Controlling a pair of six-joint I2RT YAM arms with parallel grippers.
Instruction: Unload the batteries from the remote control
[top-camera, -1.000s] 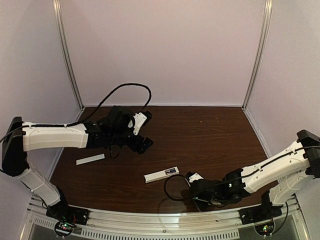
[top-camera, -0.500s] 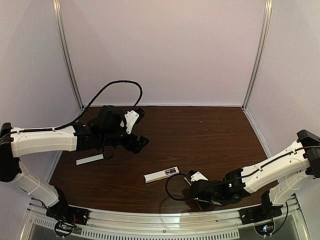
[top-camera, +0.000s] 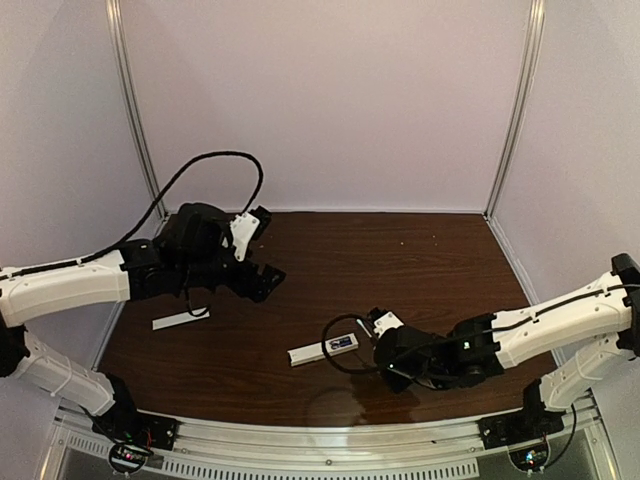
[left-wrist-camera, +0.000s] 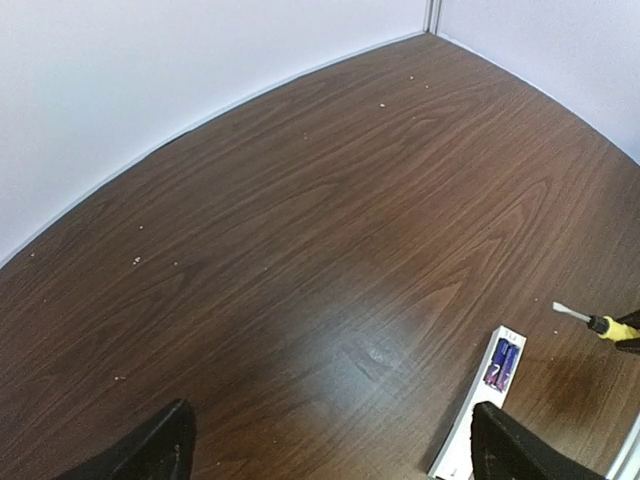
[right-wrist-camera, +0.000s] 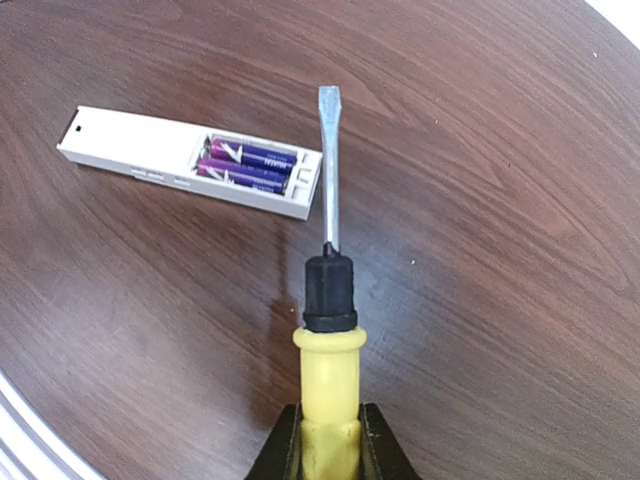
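Observation:
The white remote control (top-camera: 318, 350) lies on the dark wood table with its back open. Two blue-purple batteries (right-wrist-camera: 248, 164) sit side by side in the bay at its right end; they also show in the left wrist view, batteries (left-wrist-camera: 501, 363) in the remote control (left-wrist-camera: 478, 420). My right gripper (right-wrist-camera: 330, 440) is shut on the yellow handle of a screwdriver (right-wrist-camera: 330, 300). Its flat blade points past the remote's battery end, just right of it and apart from the cells. My left gripper (left-wrist-camera: 335, 455) hangs open over bare wood, well left of the remote.
The remote's thin white cover (top-camera: 181, 320) lies flat near the table's left side, below the left gripper (top-camera: 262, 280). White walls close the table at the back and sides. A black cable loops above the left arm.
My right gripper has closed on the screwdriver and carried it up toward the remote's battery end. The left arm has drawn back to the left, its jaws slightly wider.

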